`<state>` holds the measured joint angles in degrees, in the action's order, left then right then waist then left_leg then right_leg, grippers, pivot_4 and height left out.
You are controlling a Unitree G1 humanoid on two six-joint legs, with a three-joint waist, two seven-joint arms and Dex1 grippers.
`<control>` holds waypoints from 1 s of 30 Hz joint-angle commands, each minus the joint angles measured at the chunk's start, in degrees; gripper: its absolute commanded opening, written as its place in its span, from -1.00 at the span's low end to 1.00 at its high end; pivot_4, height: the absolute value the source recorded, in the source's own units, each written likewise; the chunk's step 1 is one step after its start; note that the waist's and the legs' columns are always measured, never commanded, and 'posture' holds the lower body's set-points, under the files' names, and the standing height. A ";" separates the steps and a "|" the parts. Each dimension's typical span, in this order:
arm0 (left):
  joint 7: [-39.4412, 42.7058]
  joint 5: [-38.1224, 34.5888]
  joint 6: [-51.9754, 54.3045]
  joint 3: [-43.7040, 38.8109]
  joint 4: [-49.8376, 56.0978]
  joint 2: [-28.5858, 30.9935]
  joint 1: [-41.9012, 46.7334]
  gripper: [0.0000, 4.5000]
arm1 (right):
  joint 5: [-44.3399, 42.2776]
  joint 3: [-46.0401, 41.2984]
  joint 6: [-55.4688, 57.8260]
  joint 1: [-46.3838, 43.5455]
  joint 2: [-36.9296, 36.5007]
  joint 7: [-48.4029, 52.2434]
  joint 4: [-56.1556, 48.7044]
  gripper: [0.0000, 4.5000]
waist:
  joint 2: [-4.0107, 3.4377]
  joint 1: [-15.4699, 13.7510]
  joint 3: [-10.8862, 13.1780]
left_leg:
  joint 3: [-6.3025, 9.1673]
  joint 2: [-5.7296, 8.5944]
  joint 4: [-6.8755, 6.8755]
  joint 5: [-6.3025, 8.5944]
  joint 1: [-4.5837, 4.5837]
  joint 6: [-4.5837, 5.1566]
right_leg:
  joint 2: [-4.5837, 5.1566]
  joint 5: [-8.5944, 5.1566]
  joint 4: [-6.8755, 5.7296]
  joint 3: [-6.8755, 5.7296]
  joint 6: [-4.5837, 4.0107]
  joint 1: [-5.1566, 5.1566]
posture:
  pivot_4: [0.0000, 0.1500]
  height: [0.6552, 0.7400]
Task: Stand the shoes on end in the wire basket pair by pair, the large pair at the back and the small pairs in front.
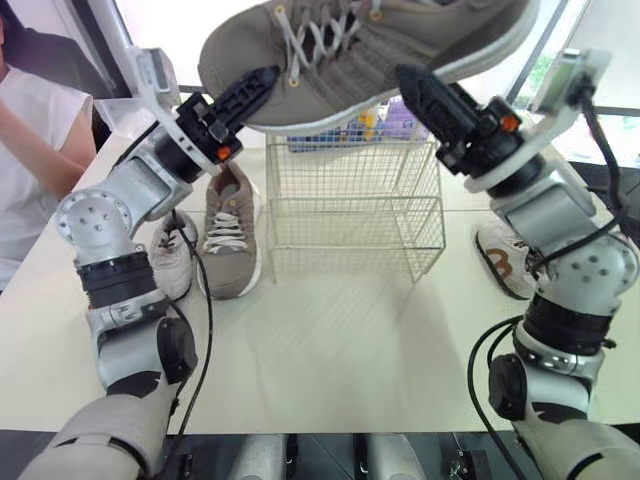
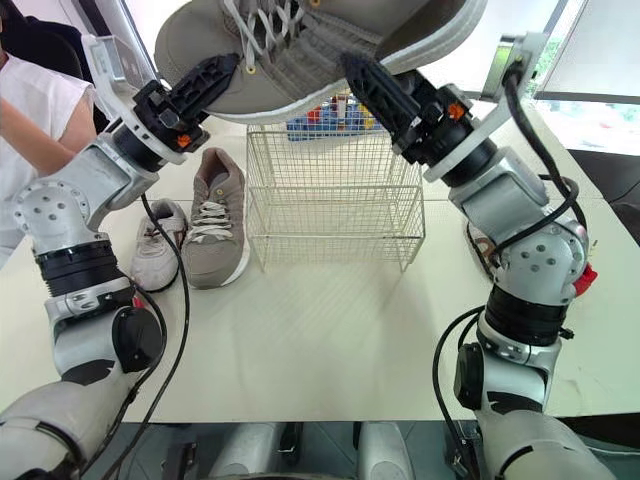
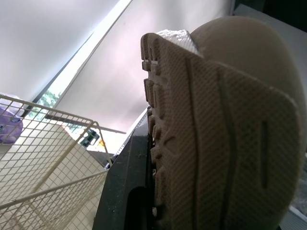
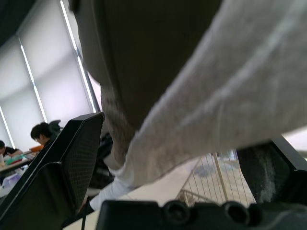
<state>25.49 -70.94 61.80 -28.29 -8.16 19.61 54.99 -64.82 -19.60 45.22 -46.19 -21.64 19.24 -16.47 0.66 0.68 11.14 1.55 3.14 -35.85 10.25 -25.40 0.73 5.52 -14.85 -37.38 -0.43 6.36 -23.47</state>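
A large grey lace-up shoe point(image 1: 370, 45) hangs in the air above the white wire basket point(image 1: 350, 210), held at both ends. My left gripper point(image 1: 250, 95) is shut on its toe end, where the sole point(image 3: 220, 143) shows in the left wrist view. My right gripper point(image 1: 425, 95) is shut on the heel end, the shoe point(image 4: 192, 86) sitting between its two black fingers point(image 4: 62, 167). Its grey mate point(image 1: 230, 235) lies flat on the table left of the basket. Beside that lies a small white shoe point(image 1: 172, 255). Another small shoe point(image 1: 505, 260), white with brown, lies right of the basket.
The basket stands mid-table on the pale tabletop point(image 1: 340, 350). Purple and blue items point(image 1: 385, 122) sit just behind it. A person in a white top point(image 1: 30, 130) sits at the table's left edge.
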 commanded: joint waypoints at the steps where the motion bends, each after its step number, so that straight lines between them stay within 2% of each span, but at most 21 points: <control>1: 0.17 -1.68 -1.79 0.09 3.43 0.15 -0.62 -0.72 | -2.51 -0.67 -1.61 -2.54 0.08 -0.45 -0.50 0.99 | 0.00 0.04 0.00 | 0.00 0.00 0.01 0.00 0.00 0.00 | 0.01 0.00 0.00 0.00 0.00 -0.01 | 1.00 0.87; 8: -0.42 -2.57 -2.70 1.42 5.04 -0.50 -2.21 -0.72 | -3.09 0.98 -1.99 -4.13 0.56 -0.47 0.06 0.99 | 0.00 0.01 0.00 | 0.00 0.00 0.01 0.00 -0.01 0.00 | 0.02 0.00 0.01 0.00 -0.01 -0.01 | 1.00 0.87; 11: -1.13 -2.87 -2.71 2.01 5.92 -0.69 -2.65 -0.72 | -2.14 1.78 -2.81 -4.58 1.08 -0.50 1.17 0.63 | 0.00 0.00 0.00 | 0.00 0.00 0.01 0.00 -0.01 0.00 | 0.02 0.00 0.03 0.00 -0.01 0.00 | 1.00 0.87; 14: -1.23 -3.40 -1.54 2.90 6.77 0.06 -3.25 -0.72 | -2.01 2.04 -3.40 -5.08 1.12 -0.48 1.65 0.07 | 0.00 -0.03 0.00 | 0.00 0.00 0.01 0.00 -0.02 0.00 | 0.02 0.00 0.04 0.00 -0.02 0.00 | 1.00 0.87; 15: -1.24 -3.63 -1.25 3.09 7.06 0.26 -3.44 -0.72 | -2.04 2.06 -3.52 -5.29 1.12 -0.53 1.76 -0.04 | 0.00 -0.01 0.00 | 0.00 0.00 0.01 0.00 -0.02 0.00 | 0.02 0.00 0.05 0.00 -0.02 -0.01 | 1.00 0.87; 17: -1.02 -3.82 -0.40 3.67 7.82 1.09 -3.92 -0.72 | -2.12 2.08 -3.61 -5.80 1.01 -0.67 1.98 -0.14 | 0.00 0.00 0.00 | 0.00 0.00 0.03 0.01 -0.02 0.01 | 0.02 0.00 0.07 0.00 -0.02 -0.01 | 1.00 0.87; 21: 0.25 -5.13 1.18 4.11 8.49 3.46 -4.37 0.12 | -2.31 2.05 -3.03 -7.24 -0.11 -0.48 2.62 -0.15 | 0.00 0.07 0.00 | 0.00 0.00 0.05 0.01 -0.02 0.01 | 0.02 0.00 0.07 0.00 -0.02 -0.02 | 1.00 0.87; 24: 3.94 -2.46 0.92 5.86 9.80 7.44 -5.04 0.86 | -1.63 2.59 -1.71 -10.46 -3.47 2.99 4.59 -0.15 | -0.03 0.12 0.02 | 0.00 0.00 0.08 0.01 -0.03 0.01 | 0.03 -0.01 0.09 0.01 -0.04 -0.04 | 1.00 0.87; 25: 5.84 -1.44 0.70 6.57 10.15 9.16 -5.46 0.98 | -1.08 2.83 -1.35 -11.99 -5.27 5.03 5.85 -0.15 | -0.03 0.14 0.02 | -0.01 0.00 0.11 0.01 -0.04 0.01 | 0.03 -0.02 0.12 0.01 -0.06 -0.06 | 1.00 0.87; 30: 14.59 4.43 -1.86 9.53 9.75 16.72 -7.97 0.98 | 7.20 5.78 -3.52 -20.96 -15.25 18.91 18.36 -0.15 | -0.04 0.15 0.03 | -0.04 0.00 0.29 0.01 -0.02 0.00 | 0.03 -0.11 0.32 0.01 -0.26 -0.07 | 1.00 0.87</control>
<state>37.45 -68.28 61.38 -19.06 1.00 35.13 47.36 -60.38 -12.70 44.66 -63.85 -34.77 34.06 -0.40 0.62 0.83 11.17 1.47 3.14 -35.51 10.26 -25.42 0.74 5.56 -14.97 -37.04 -0.41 6.09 -23.56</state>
